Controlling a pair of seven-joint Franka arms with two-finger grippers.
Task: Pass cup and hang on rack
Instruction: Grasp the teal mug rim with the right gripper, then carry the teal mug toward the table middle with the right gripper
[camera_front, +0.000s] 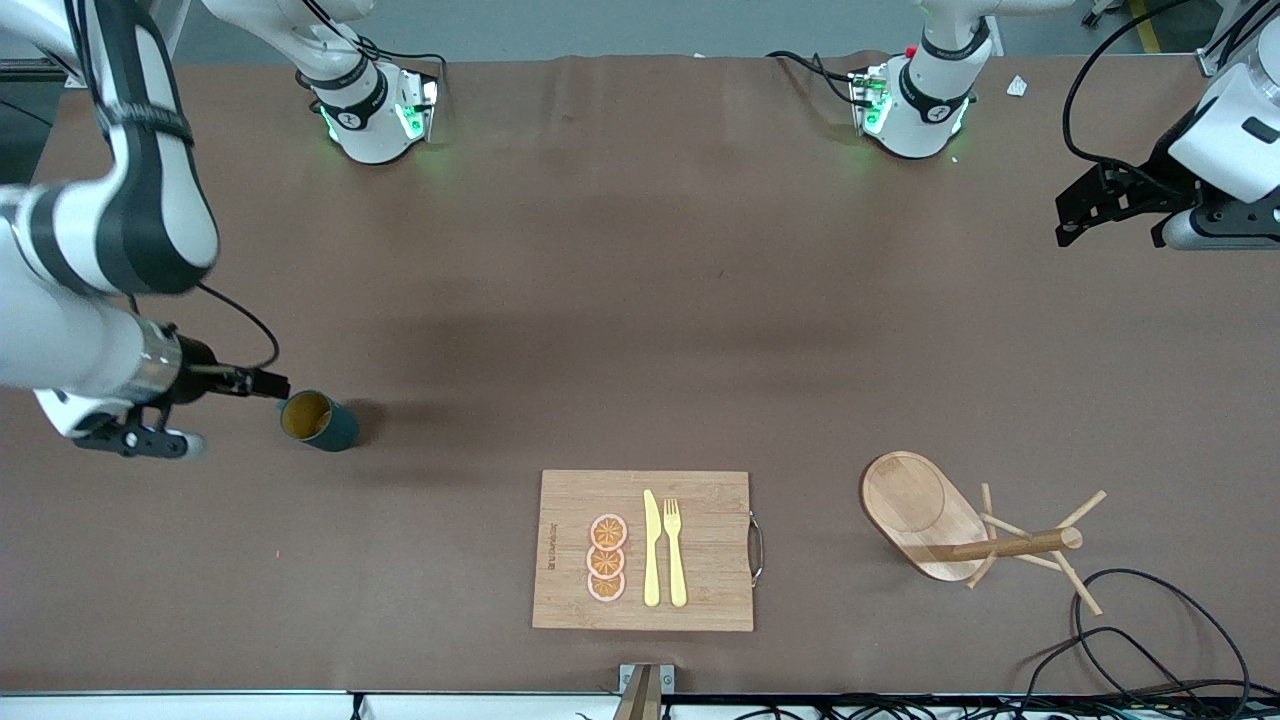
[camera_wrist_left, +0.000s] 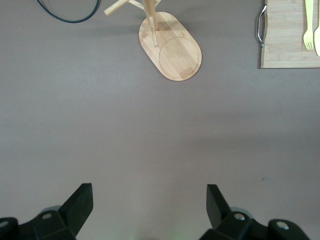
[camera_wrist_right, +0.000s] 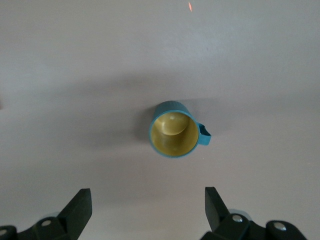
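The dark teal cup (camera_front: 320, 421) with a yellow inside stands upright on the brown table toward the right arm's end. My right gripper (camera_front: 266, 383) is open and well above the cup, which is not between its fingers. In the right wrist view the cup (camera_wrist_right: 174, 129) lies ahead of the open right gripper (camera_wrist_right: 147, 197), handle to one side. The wooden rack (camera_front: 925, 515) stands toward the left arm's end, near the front camera. My left gripper (camera_front: 1080, 222) hangs open and empty above the table at its own end. In the left wrist view (camera_wrist_left: 150, 192) it faces the rack (camera_wrist_left: 172, 50).
A bamboo cutting board (camera_front: 560, 600) with a yellow knife, a yellow fork and three orange slices lies between the cup and the rack, nearer the front camera. Black cables (camera_front: 1150, 640) lie on the table by the rack.
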